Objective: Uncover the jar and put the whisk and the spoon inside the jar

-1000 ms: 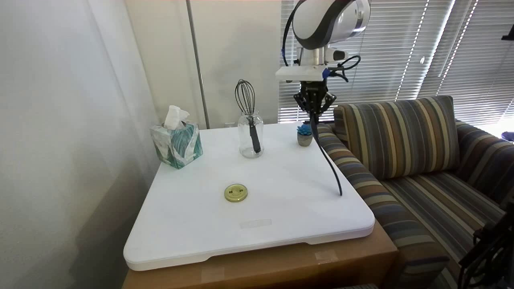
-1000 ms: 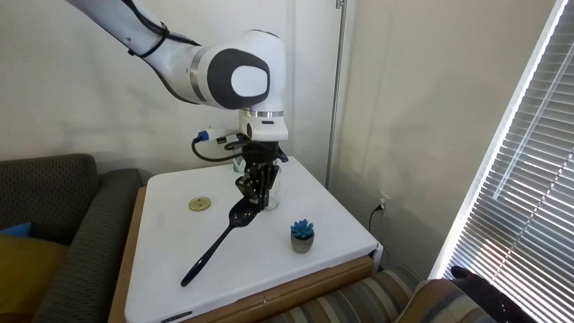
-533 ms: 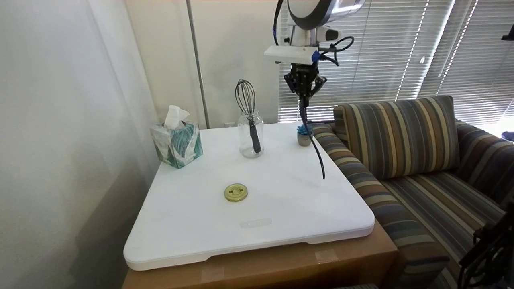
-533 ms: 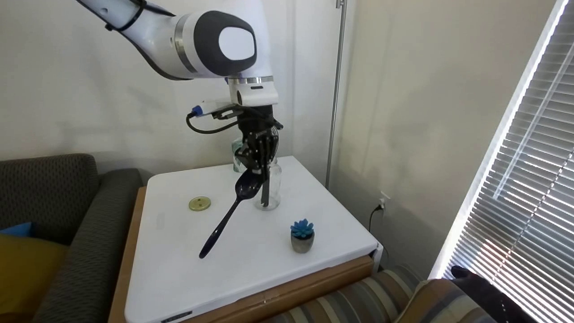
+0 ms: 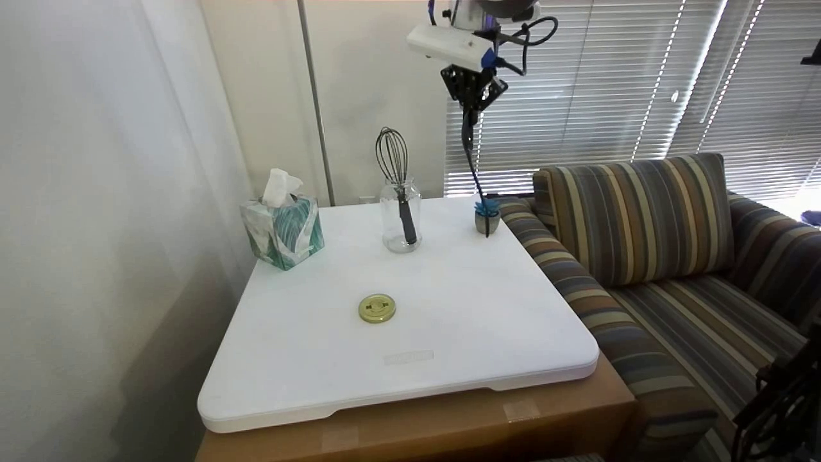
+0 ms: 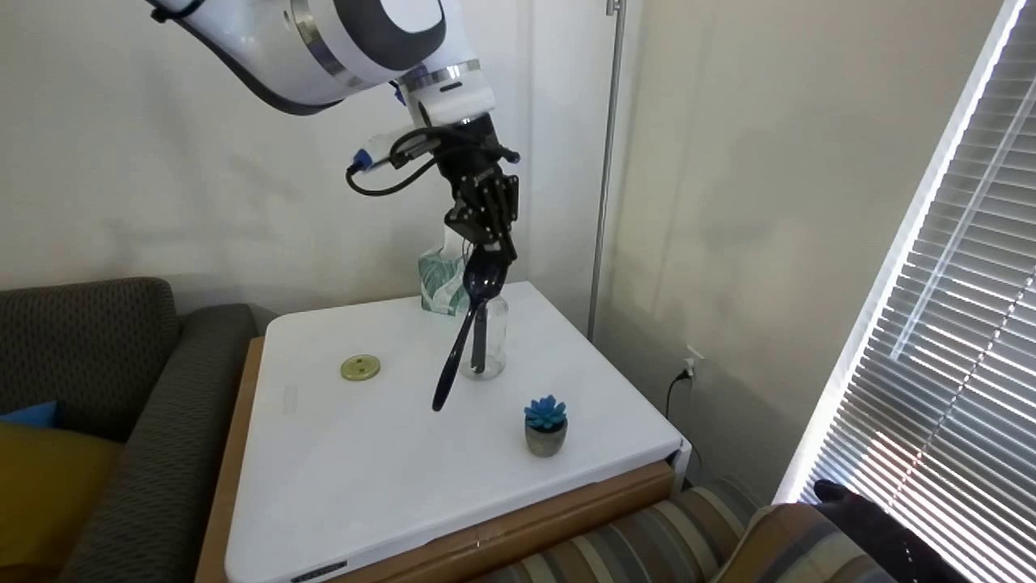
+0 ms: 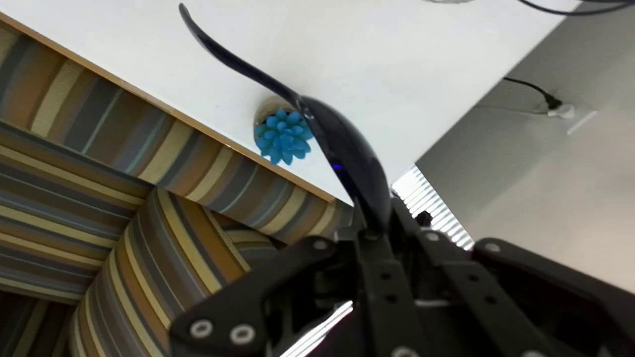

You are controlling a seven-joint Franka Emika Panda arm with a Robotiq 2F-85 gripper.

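Note:
The clear glass jar point(image 5: 390, 221) stands uncovered on the white table; it also shows in an exterior view point(image 6: 497, 328). The whisk point(image 5: 406, 221) leans inside it, handle down and wire loops above the rim. The pale yellow-green lid point(image 5: 376, 308) lies flat on the table, apart from the jar. My gripper point(image 6: 503, 253) is shut on the head end of the black spoon point(image 6: 484, 277), well above the table. The spoon's handle hangs down at a slant, its tip lower. In the wrist view, the gripper point(image 7: 379, 218) holds the spoon point(image 7: 347, 146) by its head, handle pointing away.
A small pot with a blue succulent point(image 5: 487, 221) stands near the table's edge by the striped sofa point(image 5: 635, 224); it shows below the spoon in the wrist view point(image 7: 283, 136). A teal tissue box point(image 5: 282, 234) stands beside the wall. Window blinds point(image 6: 923, 324) hang beyond the table.
My gripper has risen with the spoon and tilted. The spoon's handle tip has lifted farther from the table, and the handle hangs steeper. The jar, whisk and lid have not moved.

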